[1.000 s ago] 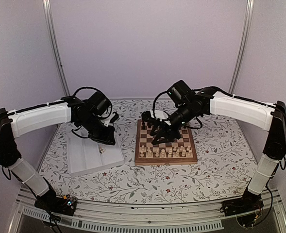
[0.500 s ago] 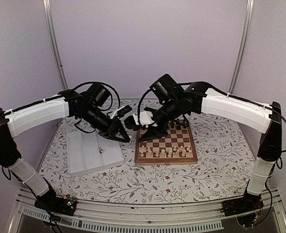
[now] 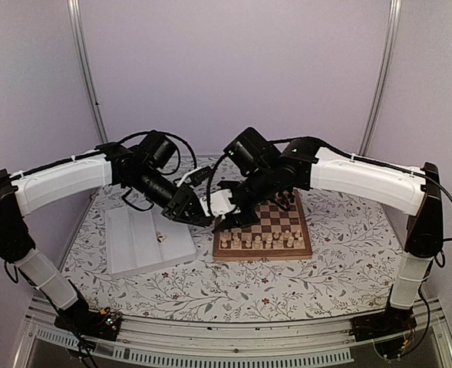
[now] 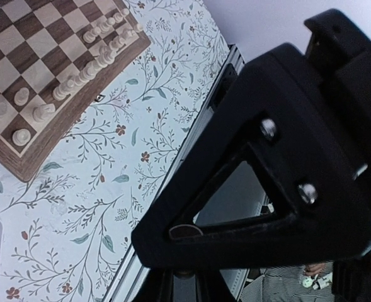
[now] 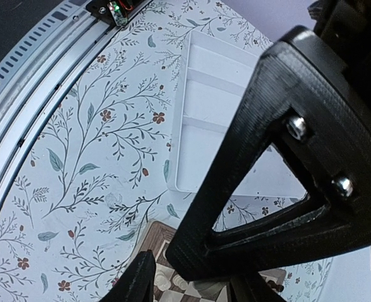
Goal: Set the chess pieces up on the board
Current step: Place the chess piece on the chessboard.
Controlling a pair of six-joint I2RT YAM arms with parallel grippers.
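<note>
The board (image 3: 279, 222) lies at centre right, with cream chess pieces (image 3: 260, 240) lined up in its near rows. One cream piece (image 3: 161, 237) is still in the white tray (image 3: 133, 257). My left gripper (image 3: 204, 217) hovers off the board's left edge, shut on a small round-based chess piece (image 4: 185, 231). Facing it tip to tip, my right gripper (image 3: 230, 217) hangs over the board's left edge. Its jaws are open, and the board corner (image 5: 152, 244) shows through the gap. The left wrist view shows the board (image 4: 34, 165) and cream pieces (image 4: 78, 78) below.
Dark chessmen (image 3: 287, 201) stand in the board's far rows, partly hidden by the right arm. The tray (image 5: 216, 126) sits left of the board on the floral tablecloth (image 3: 210, 287). The metal front rail (image 3: 210, 337) runs along the near edge.
My left gripper rose from the tray and swung right to the board's left edge. My right gripper drew back from mid-board to the left, meeting it there.
</note>
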